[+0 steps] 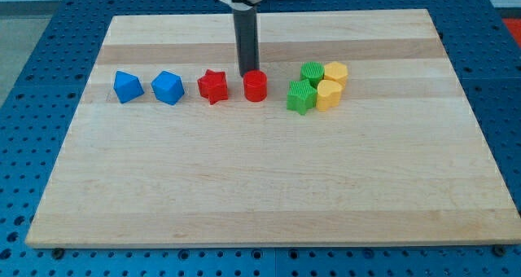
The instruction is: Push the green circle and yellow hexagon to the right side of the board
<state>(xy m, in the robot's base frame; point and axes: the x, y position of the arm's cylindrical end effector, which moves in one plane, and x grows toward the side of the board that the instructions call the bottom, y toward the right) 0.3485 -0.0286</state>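
Blocks sit in a loose row across the upper half of a pale wooden board (269, 187), which lies on a blue perforated table (32, 49). The arm carries no claw, so nothing opens, closes or clamps; it ends in a straight dark rod that comes down from the view's top. The rod's lower end, my tip (247, 72), stands just behind the red cylinder (255, 86), at that block's top edge as seen; whether the two touch cannot be told.

To the view's right of my tip, a short way off, four blocks are bunched together. The green circle (312, 72) is the upper left one of the bunch, and the yellow hexagon (335, 73) sits tight against its right side. Below them lie a green star (300, 97) and a second yellow block (328, 95), its shape unclear, also side by side. The whole bunch lies near the board's middle, well apart from its right edge.

To the view's left of my tip sits a red star (212, 86), then a blue cube-like block (168, 87), and farthest off another blue block (128, 86).
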